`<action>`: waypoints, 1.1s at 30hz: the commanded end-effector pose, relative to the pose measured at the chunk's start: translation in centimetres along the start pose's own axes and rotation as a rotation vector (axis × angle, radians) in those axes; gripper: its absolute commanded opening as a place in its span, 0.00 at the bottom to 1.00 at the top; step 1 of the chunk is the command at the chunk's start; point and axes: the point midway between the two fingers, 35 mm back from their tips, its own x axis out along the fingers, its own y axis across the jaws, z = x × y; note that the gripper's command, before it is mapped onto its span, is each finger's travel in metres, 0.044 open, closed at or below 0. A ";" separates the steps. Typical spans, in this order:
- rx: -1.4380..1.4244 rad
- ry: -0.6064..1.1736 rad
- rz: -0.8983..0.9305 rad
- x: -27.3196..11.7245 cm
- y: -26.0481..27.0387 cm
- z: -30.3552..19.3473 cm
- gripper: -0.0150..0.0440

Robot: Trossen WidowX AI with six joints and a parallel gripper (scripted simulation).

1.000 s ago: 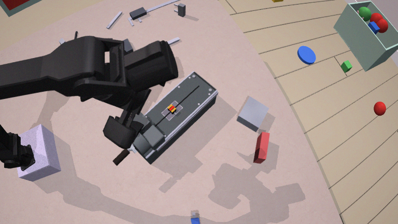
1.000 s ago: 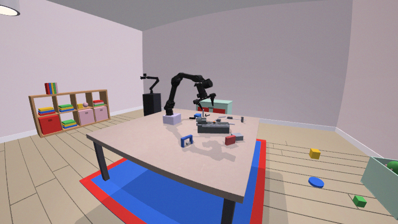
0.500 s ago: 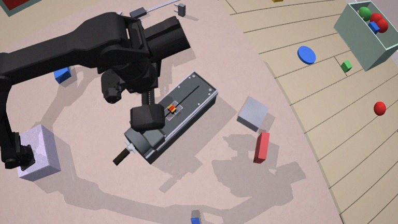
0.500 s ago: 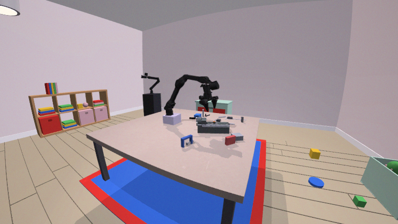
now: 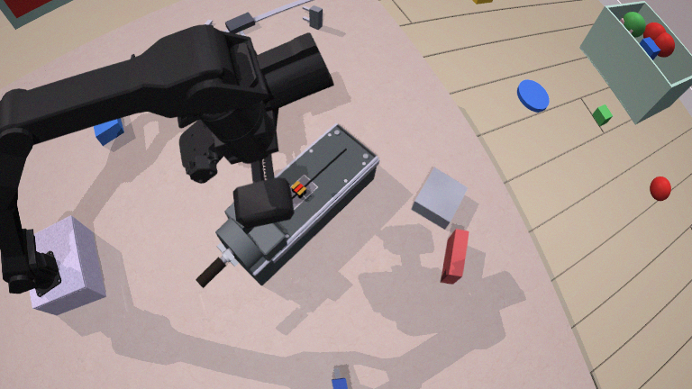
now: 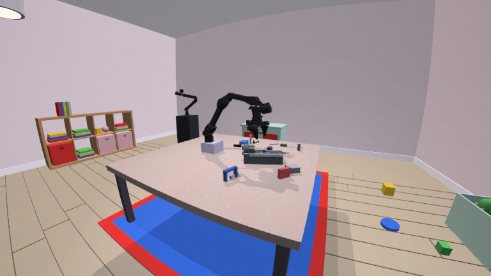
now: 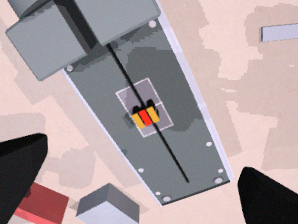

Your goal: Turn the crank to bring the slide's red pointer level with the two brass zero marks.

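A black robot arm (image 5: 115, 94) (image 6: 222, 102) stands on a pale lilac block (image 5: 92, 273) (image 6: 211, 146) at the left of a pinkish surface (image 5: 159, 203) (image 6: 171, 171), reaching right over a dark grey machine (image 5: 333, 169) (image 6: 263, 158) (image 7: 187, 100). The tool (image 5: 232, 187) (image 6: 260, 135) (image 7: 145, 161) is released: its two fingers are spread wide, with nothing between them, raised above the machine. In the exterior view, the machine lies lengthwise from left to right on the surface. Its crank handle (image 5: 211, 271) (image 6: 237, 145), a dark brown grip, sticks out from the left end, apart from the fingers.

On the machine's top, a thin black slot runs lengthwise through a pale outlined rectangle. There the red pointer (image 5: 298, 187) (image 7: 145, 117) sits between two yellow brass marks (image 7: 138, 120), one on either side. They look roughly in line, but whether they are exactly level cannot be told.

A grey block (image 5: 440, 193) (image 6: 293, 168) (image 7: 107, 205) and a red block (image 5: 454, 256) (image 6: 284, 172) (image 7: 47, 205) lie on the near right of the surface in the exterior view. A blue arch (image 6: 230, 168) stands upright nearer the front, left of the red block.
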 end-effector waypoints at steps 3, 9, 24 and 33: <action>-0.007 -0.005 0.007 0.2 0.1 0.1 1.00; -0.007 -0.005 0.007 0.2 0.1 0.1 1.00; -0.007 -0.005 0.007 0.2 0.1 0.1 0.38; -0.007 -0.005 0.007 0.2 0.1 0.1 0.25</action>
